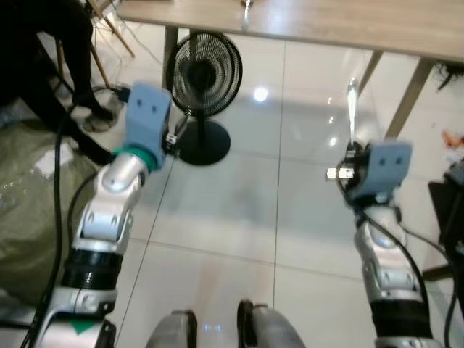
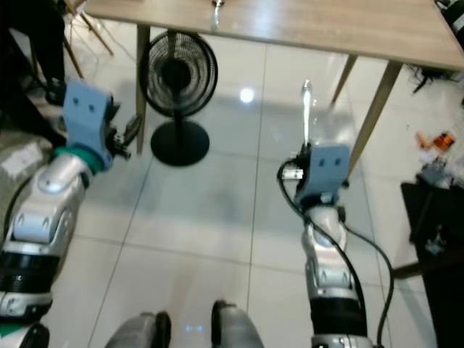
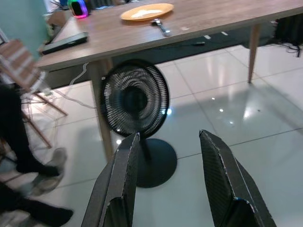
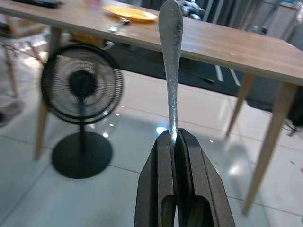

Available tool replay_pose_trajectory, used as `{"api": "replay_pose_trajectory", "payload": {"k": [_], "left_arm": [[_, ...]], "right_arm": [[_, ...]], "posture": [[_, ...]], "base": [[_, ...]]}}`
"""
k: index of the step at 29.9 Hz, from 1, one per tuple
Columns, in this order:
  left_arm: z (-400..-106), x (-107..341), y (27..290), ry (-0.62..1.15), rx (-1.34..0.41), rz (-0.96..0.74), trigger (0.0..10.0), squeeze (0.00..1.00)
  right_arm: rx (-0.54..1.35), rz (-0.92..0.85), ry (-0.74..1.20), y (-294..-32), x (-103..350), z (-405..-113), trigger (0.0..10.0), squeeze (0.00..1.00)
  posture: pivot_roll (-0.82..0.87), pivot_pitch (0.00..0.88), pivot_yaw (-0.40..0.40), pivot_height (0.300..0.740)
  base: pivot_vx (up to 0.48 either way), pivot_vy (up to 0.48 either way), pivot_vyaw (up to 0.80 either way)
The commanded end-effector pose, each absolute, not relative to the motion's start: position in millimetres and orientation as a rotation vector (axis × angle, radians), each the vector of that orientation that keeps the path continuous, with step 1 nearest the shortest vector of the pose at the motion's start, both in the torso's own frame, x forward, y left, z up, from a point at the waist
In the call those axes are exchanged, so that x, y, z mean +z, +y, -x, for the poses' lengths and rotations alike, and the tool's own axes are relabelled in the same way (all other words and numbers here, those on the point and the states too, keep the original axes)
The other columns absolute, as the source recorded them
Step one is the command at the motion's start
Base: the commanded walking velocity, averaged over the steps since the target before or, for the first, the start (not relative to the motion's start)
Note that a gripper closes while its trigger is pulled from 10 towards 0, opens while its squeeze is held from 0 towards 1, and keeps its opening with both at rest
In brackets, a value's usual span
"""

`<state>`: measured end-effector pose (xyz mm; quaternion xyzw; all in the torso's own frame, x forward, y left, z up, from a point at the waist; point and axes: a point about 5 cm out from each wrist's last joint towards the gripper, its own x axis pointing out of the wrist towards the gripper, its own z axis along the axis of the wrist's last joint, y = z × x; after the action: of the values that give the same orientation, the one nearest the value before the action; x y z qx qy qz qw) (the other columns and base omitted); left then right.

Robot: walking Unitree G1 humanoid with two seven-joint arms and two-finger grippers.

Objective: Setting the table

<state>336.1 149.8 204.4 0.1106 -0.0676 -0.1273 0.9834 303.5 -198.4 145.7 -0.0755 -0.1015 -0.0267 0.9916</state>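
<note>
Right wrist view: we see the task's thing, a silver utensil [image 4: 171, 61], pinched by its narrow end between the two black fingers [image 4: 158, 189] of the right gripper [image 4: 175, 142], whose jaws are pressed together on it. The piece stands upright out of the fingertips, its broad rounded end uppermost; whether that end is a handle or a bowl we cannot tell. Beyond it lies the wooden table [image 4: 246, 45], with an orange plate [image 4: 130, 13] and another piece of cutlery [image 4: 118, 22] just beside the plate. We judge the step in hand to be the carry: the utensil is grasped but held well short of the table, above the tiled floor [image 1: 239, 210]. The next move calls for an approach to the table edge, raising the right arm over the top and laying the piece near the plate. The left gripper [image 3: 170, 142] holds nothing, its jaws spread wide, and points at a black floor fan [image 3: 136, 101] standing by a table leg. A person's legs [image 1: 51, 87] stand to the robot's left.
</note>
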Motion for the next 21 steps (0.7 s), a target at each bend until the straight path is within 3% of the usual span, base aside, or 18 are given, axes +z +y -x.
{"api": "replay_pose_trajectory", "payload": {"k": [1,21], "left_arm": [[-335.5,199.7,150.1,-0.118,-0.259,-0.210,10.0,0.00],[-336.5,200.2,148.3,-0.120,-0.264,-0.208,10.0,0.00]], "right_arm": [[-0.061,0.151,-0.200,-200.3,144.5,-302.6,10.0,0.00],[-0.065,0.153,-0.196,-201.1,143.7,-302.5,10.0,0.00]], "posture": [[0.02,0.062,0.058,0.740],[0.02,0.065,0.059,0.740]], "base": [[-0.352,0.000,0.00],[-0.353,0.000,0.00]]}}
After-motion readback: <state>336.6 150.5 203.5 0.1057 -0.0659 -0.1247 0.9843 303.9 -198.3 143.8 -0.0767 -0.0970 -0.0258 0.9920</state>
